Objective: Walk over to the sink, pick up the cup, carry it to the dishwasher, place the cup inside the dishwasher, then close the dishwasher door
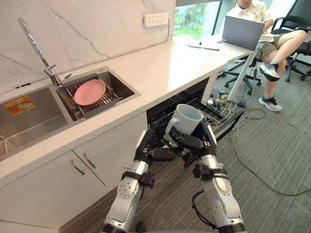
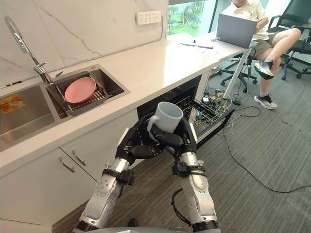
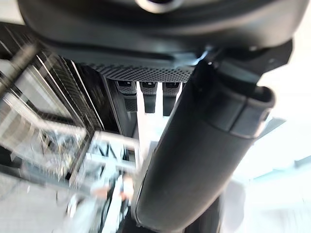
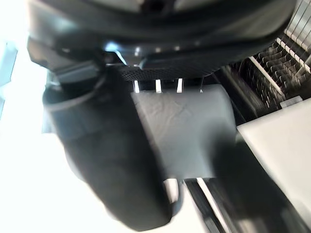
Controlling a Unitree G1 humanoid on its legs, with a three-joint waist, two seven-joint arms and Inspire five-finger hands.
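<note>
A pale grey cup (image 1: 184,119) with a handle is held upright in the air between both hands, just in front of the open dishwasher (image 1: 194,97). My left hand (image 1: 155,148) curls round its lower left side, and my right hand (image 1: 199,141) wraps its base from the right. The cup's grey wall (image 4: 184,131) shows past my right hand's fingers in the right wrist view. The dishwasher's wire rack (image 1: 216,114) is pulled out under the counter. The sink (image 1: 29,121) lies to the left, with a pink plate (image 1: 90,91) on a rack in its right basin.
The white counter (image 1: 160,68) runs along the wall with a tall tap (image 1: 36,48). A person sits at a laptop (image 1: 241,31) at the counter's far end. Cables and a power strip (image 1: 223,102) lie on the floor beyond the dishwasher. Grey floor stretches to the right.
</note>
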